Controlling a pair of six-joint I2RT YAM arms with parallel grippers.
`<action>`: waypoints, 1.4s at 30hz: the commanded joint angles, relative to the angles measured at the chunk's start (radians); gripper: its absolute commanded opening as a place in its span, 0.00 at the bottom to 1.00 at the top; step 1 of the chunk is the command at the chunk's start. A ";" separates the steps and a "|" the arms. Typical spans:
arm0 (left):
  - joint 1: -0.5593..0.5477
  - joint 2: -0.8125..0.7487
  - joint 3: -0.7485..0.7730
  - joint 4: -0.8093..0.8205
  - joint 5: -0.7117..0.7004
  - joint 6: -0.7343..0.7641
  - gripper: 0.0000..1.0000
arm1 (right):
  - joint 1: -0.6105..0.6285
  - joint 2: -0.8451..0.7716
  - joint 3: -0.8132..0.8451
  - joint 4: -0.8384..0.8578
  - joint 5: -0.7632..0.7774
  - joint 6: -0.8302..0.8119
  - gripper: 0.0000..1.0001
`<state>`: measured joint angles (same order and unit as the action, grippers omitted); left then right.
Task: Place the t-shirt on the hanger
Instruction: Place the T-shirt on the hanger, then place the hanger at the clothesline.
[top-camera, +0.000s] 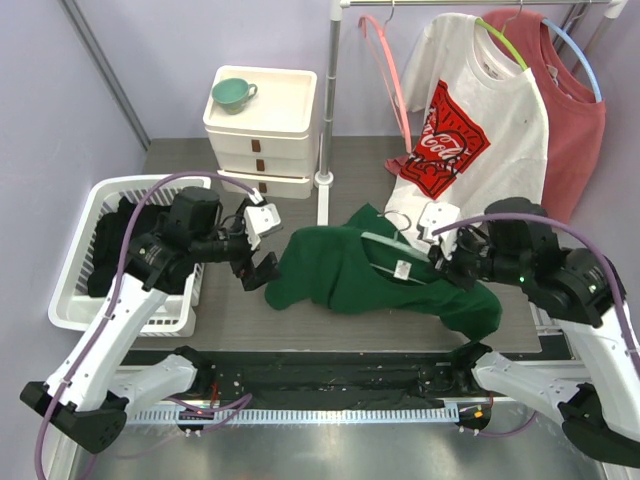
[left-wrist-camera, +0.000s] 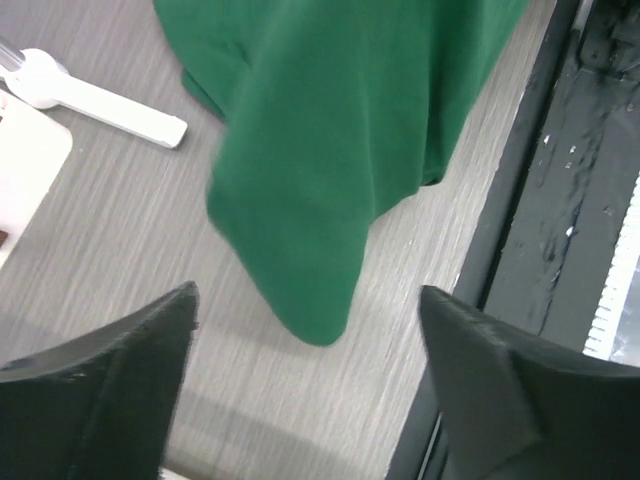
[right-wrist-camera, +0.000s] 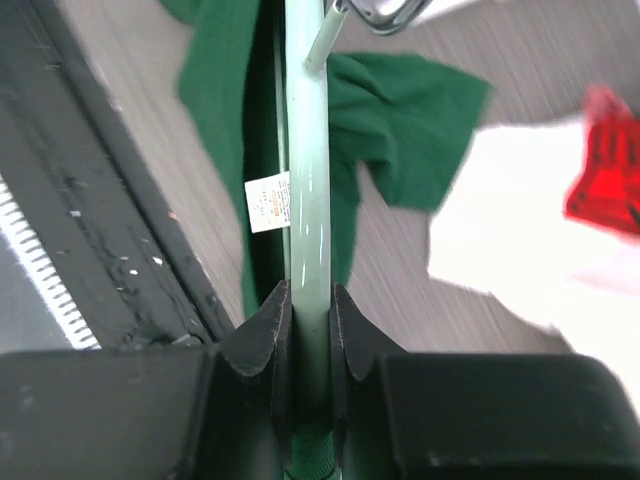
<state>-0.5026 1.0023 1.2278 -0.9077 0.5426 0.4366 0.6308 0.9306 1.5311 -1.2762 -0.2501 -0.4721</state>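
Clamping the hanger (right-wrist-camera: 307, 180), the right gripper (right-wrist-camera: 309, 300) may drag it out of the t-shirt (left-wrist-camera: 340, 150) collar, since the left gripper (left-wrist-camera: 307, 300) gapes empty

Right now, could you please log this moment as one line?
left gripper: open, empty, beside t-shirt | right gripper: shut on hanger | hanger: at t-shirt neck

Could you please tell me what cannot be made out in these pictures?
Hanger: right wrist view, cut off by the top edge and the right gripper; overhead view, mostly hidden by the t-shirt.
Neck label: right wrist view, print too small to read.
Basket contents: overhead view, dark, partly behind the left arm.
White shirt: right wrist view, blurred.
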 joint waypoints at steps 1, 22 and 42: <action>0.004 0.013 0.068 0.027 0.010 -0.022 0.97 | -0.072 -0.075 0.011 -0.055 0.231 0.073 0.01; -0.028 0.147 0.165 0.150 0.142 -0.128 1.00 | -0.452 0.345 0.338 0.137 0.539 0.138 0.01; -0.031 0.079 0.036 0.201 0.095 -0.133 1.00 | -0.568 0.820 1.008 0.469 0.245 0.020 0.01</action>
<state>-0.5301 1.0992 1.2728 -0.7513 0.6422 0.3187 0.0635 1.7245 2.4737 -1.0737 -0.0158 -0.4625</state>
